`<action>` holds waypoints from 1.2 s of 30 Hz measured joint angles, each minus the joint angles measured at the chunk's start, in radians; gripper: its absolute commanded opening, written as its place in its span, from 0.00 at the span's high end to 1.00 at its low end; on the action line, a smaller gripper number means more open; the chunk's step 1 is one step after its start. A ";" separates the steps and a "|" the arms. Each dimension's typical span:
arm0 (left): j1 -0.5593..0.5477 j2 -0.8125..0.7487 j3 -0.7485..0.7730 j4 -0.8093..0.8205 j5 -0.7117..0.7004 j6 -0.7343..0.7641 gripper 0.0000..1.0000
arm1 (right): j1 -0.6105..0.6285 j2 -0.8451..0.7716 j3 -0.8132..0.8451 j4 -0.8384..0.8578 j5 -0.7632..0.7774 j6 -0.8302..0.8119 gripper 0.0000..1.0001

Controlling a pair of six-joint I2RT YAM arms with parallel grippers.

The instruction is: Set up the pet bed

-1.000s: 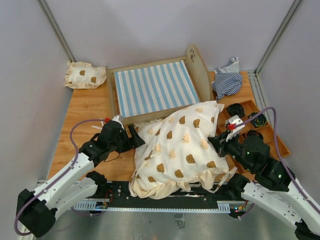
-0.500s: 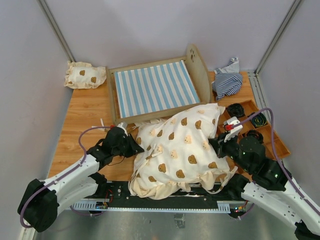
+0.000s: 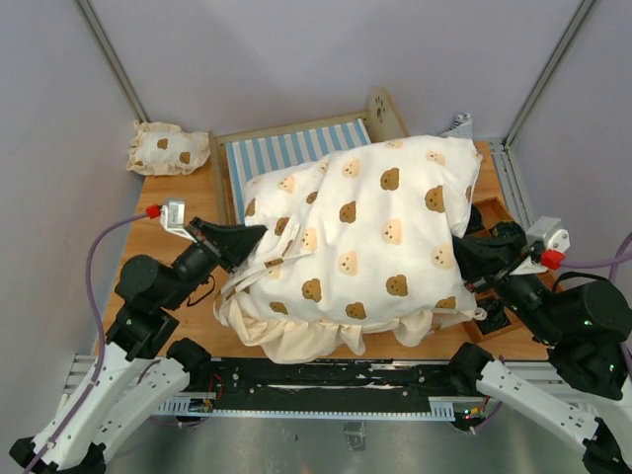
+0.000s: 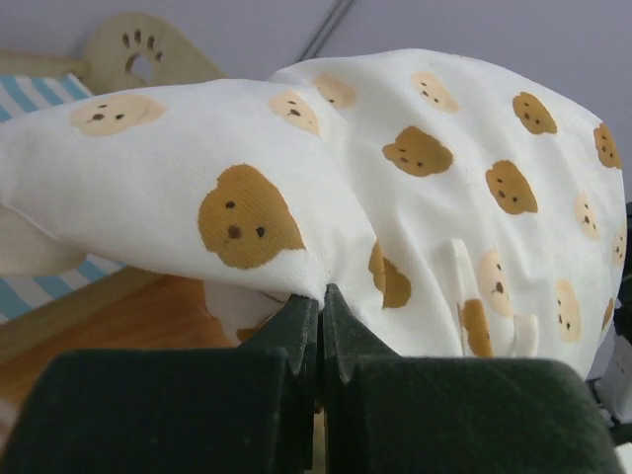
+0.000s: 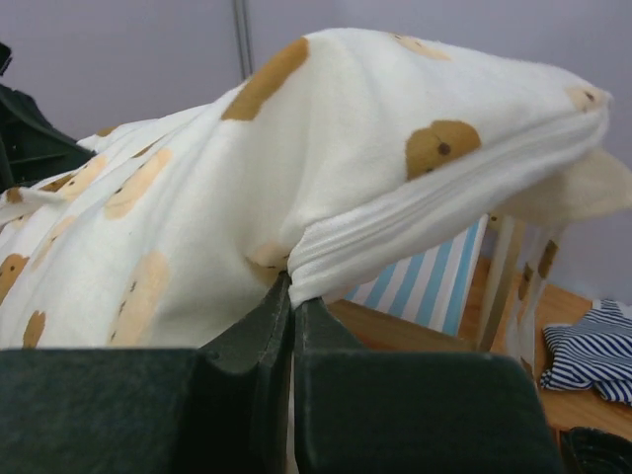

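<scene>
The pet bed [image 3: 284, 150] stands at the back of the table, its blue-and-white striped base and paw-print end board [image 3: 379, 103] partly covered. A large cream bear-print cushion [image 3: 370, 232] hangs above it between both arms. My left gripper [image 3: 259, 234] is shut on the cushion's left edge, and the left wrist view shows cloth pinched between the closed tips of that gripper [image 4: 321, 293]. My right gripper [image 3: 462, 247] is shut on the right seam, with the ribbed hem caught in the tips of that gripper [image 5: 293, 286]. Under the cushion [image 5: 346, 128], the striped base [image 5: 434, 276] shows.
A small bear-print cushion [image 3: 168, 148] lies at the back left corner. A striped cloth [image 5: 588, 355] lies on the table behind the compartmented wooden tray [image 3: 488, 168] at the right, mostly hidden from above. Grey walls and metal posts close in on three sides.
My left gripper closed on the cushion's left edge. Both arms then lifted the cushion off the table front, almost straight up.
</scene>
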 measured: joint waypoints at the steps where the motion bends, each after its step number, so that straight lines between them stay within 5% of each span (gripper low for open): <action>1: 0.000 -0.023 0.002 0.010 -0.017 0.021 1.00 | 0.000 -0.015 0.000 0.026 0.003 -0.014 1.00; 6: 0.000 -0.053 -0.047 0.026 -0.212 0.088 1.00 | 0.000 0.010 -0.076 0.126 0.110 -0.103 1.00; 11: 0.000 0.060 -0.103 0.006 -0.352 0.109 1.00 | 0.000 0.200 -0.098 0.166 0.271 -0.193 1.00; 19: 0.000 0.185 0.048 -0.036 -0.584 0.160 1.00 | 0.000 0.465 0.053 0.278 0.368 -0.357 1.00; 30: 0.000 0.328 0.256 0.092 -0.780 0.320 1.00 | -0.190 0.730 0.261 0.412 0.294 -0.415 1.00; 36: 0.069 0.526 0.327 0.046 -0.758 0.327 1.00 | -0.349 0.889 0.294 0.416 0.163 -0.341 1.00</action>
